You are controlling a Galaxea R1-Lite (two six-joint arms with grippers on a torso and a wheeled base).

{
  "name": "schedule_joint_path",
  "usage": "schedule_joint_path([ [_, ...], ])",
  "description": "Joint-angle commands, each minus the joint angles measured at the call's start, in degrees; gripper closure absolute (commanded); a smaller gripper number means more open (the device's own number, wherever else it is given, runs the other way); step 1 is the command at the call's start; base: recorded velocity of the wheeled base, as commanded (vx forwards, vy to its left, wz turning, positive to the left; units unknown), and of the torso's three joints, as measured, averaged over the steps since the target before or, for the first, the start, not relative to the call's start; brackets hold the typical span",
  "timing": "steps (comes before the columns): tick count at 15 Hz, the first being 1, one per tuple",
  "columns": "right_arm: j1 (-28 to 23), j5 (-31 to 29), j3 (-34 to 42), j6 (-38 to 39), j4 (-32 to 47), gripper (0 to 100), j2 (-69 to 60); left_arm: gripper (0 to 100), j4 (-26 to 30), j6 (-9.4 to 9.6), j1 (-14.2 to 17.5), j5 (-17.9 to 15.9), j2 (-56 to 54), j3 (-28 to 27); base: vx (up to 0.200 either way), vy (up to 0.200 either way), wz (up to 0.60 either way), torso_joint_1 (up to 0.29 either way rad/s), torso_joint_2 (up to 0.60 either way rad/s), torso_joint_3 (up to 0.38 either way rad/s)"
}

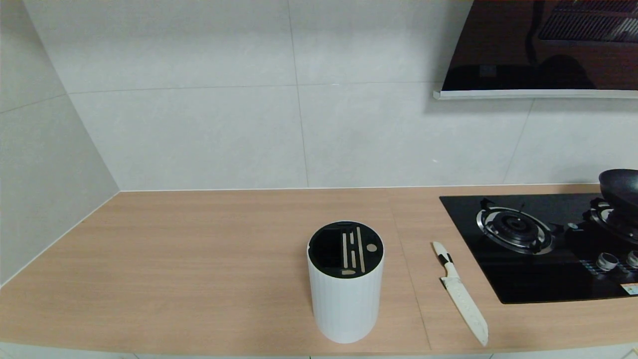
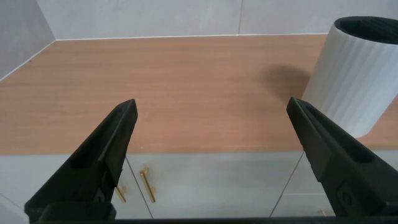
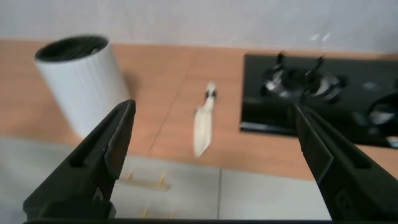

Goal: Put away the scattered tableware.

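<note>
On the counter (image 1: 199, 259), the knife (image 1: 459, 293) is left lying ahead of the wide-spread right gripper (image 3: 212, 109), not yet put in the holder (image 1: 345, 294) near the wide-spread left gripper (image 2: 210, 109).

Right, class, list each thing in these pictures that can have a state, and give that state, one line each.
knife holder: upright, slots empty.
knife: lying flat on the countertop, outside the holder.
left gripper: open, empty.
right gripper: open, empty.
burner: unlit.
pan: resting on the stove.
</note>
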Motion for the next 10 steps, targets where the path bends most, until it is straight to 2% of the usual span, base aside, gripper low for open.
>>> schedule_joint_path([
  [1, 2.3, 1.6, -5.2, 0.0, -0.2, 0, 17.3, 0, 0.0, 0.0, 0.0, 0.0, 0.0, 0.0, 0.0, 0.0, 0.0, 0.0, 0.0, 0.0],
  [2, 2.8, 1.6, -6.1, 0.0, -0.2, 0, 19.3, 0, 0.0, 0.0, 0.0, 0.0, 0.0, 0.0, 0.0, 0.0, 0.0, 0.0, 0.0, 0.0],
  [5, 10.5, 0.4, -11.8, 0.1, -0.7, 0, 35.3, 0, 0.0, 0.0, 0.0, 0.0, 0.0, 0.0, 0.0, 0.0, 0.0, 0.0, 0.0, 0.0],
  [9, 12.1, -2.0, -16.5, 0.2, -6.7, 0, 52.0, 0, 0.0, 0.0, 0.0, 0.0, 0.0, 0.0, 0.0, 0.0, 0.0, 0.0, 0.0, 0.0],
  [10, 12.2, -2.5, -17.6, 0.2, -10.9, 0, 58.5, 0, 0.0, 0.0, 0.0, 0.0, 0.0, 0.0, 0.0, 0.0, 0.0, 0.0, 0.0, 0.0],
])
